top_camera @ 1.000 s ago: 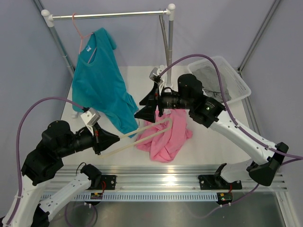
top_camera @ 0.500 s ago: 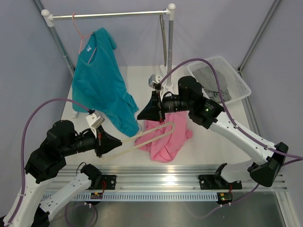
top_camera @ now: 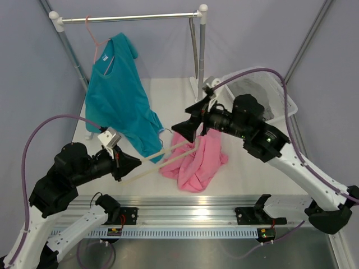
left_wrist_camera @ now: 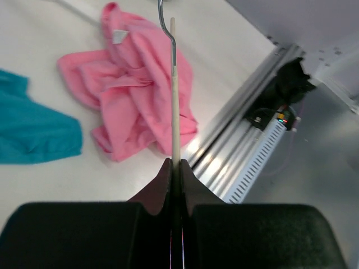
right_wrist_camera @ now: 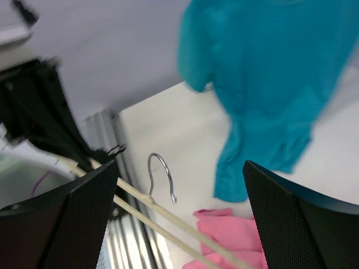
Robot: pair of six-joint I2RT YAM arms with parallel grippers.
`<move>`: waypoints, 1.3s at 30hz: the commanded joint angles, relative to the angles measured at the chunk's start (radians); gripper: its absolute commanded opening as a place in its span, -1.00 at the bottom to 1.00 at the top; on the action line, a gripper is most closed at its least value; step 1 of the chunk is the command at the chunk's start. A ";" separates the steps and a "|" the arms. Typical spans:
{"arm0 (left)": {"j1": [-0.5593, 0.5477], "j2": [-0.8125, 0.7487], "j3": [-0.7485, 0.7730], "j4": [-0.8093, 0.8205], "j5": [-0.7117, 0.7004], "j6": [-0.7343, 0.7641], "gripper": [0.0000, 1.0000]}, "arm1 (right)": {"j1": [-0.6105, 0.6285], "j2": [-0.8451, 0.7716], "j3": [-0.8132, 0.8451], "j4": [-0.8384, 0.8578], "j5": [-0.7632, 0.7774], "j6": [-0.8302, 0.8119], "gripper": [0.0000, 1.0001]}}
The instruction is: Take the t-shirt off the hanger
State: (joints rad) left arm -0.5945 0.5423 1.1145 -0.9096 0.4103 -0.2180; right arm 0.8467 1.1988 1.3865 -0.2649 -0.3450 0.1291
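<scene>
My left gripper point(top_camera: 134, 162) is clamped shut on the hanger point(top_camera: 168, 155). In the left wrist view the two fingers point(left_wrist_camera: 162, 182) press together on the pale bar point(left_wrist_camera: 174, 106), which runs straight away from the camera to its metal hook point(left_wrist_camera: 166, 25). From above, the hanger is held off the table point(top_camera: 168, 101) at a slant. Its near end sits in the left gripper, and its far end reaches over the crumpled pink t-shirt point(top_camera: 197, 165). The t-shirt lies in a loose heap on the table, roughly in the middle and towards the front rail. I cannot tell whether the far corner of the hanger is caught in the fabric or only passes above it. My right gripper point(top_camera: 188, 119) hangs in the air above the top edge of the t-shirt, near the hook end of the hanger. Its jaws are spread wide and hold nothing. The right wrist view shows the two dark fingers point(right_wrist_camera: 90, 224) far apart, and below them the hanger point(right_wrist_camera: 168, 216), the hook point(right_wrist_camera: 160, 174) and a corner of pink cloth point(right_wrist_camera: 235, 227). A teal t-shirt point(top_camera: 118, 95) hangs from the rack point(top_camera: 129, 18) at the back left, and a white basket point(top_camera: 283, 98) sits at the back right.
</scene>
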 commanded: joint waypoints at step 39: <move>0.025 1.117 1.012 0.617 -0.949 0.361 -1.00 | 0.002 -0.604 -0.207 -0.277 0.572 0.188 0.99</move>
State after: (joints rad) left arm -0.5877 1.6390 2.0666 -0.3851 -0.5018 0.0990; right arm 0.8459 0.6209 1.1854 -0.5652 0.2417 0.3111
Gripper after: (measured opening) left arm 0.027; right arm 0.993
